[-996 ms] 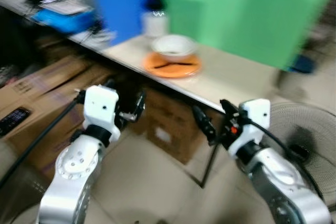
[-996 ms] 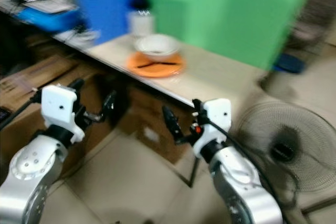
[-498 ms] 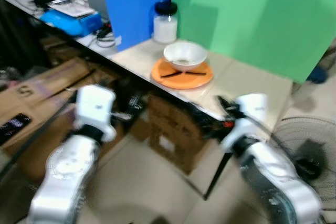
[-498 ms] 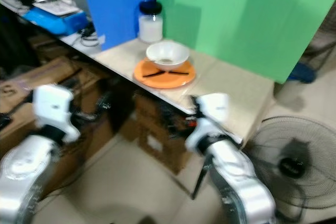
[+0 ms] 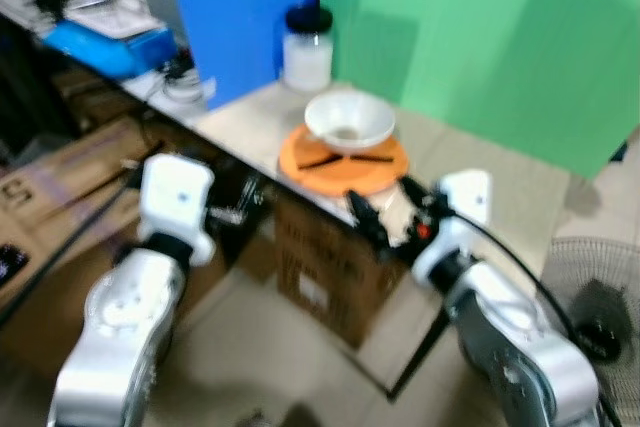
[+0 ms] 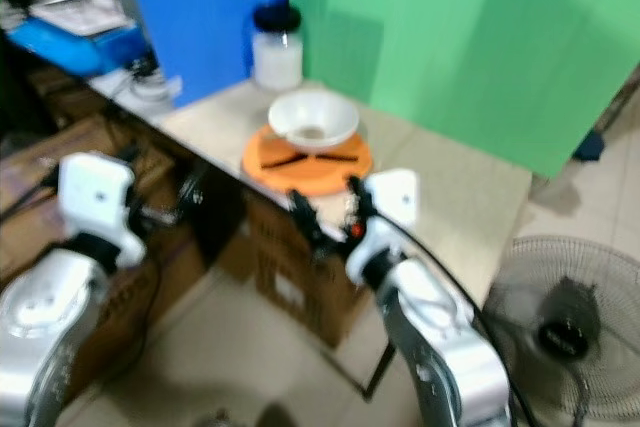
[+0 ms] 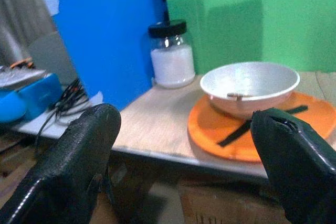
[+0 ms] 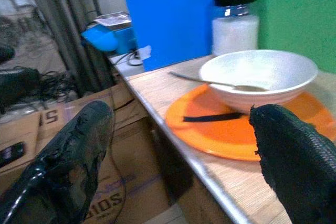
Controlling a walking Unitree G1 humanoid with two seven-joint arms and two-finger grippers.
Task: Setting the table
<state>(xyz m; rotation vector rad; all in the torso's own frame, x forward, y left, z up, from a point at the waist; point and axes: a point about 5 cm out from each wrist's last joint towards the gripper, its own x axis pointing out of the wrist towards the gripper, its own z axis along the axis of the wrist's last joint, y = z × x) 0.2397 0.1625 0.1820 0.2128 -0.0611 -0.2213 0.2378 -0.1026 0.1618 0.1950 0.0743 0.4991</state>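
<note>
Reaching toward the table edge, the right gripper (image 5: 383,215) hangs just short of the round orange plastic plate (image 5: 343,160), its two long black fingers spread wide and holding nothing — a stance that looks like readiness for a grasp, not a grip. Straight ahead of those fingers, in the right wrist view, a white shallow bowl (image 8: 258,78) sits on the plate with a thin metal spoon (image 8: 220,83) resting inside it, handle over the rim, and a pair of flat black strips marks the plate's surface. Beyond the bowl stands a glass jar with a black lid and white contents (image 8: 235,19), in front of a blue board (image 8: 178,14) and a green backdrop (image 6: 470,37) that wall off the light wooden tabletop (image 5: 480,182). The left gripper (image 5: 232,213) is at about the same height and off to the plate's side, also gaping and empty; through its wrist camera the same bowl (image 7: 249,83) shows ahead between its fingers. Both arms seem held back from the edge so the stacked setting can be approached level — the plate, I judge, is the likely first thing to take. Cardboard boxes (image 5: 315,267) sit under the table.
</note>
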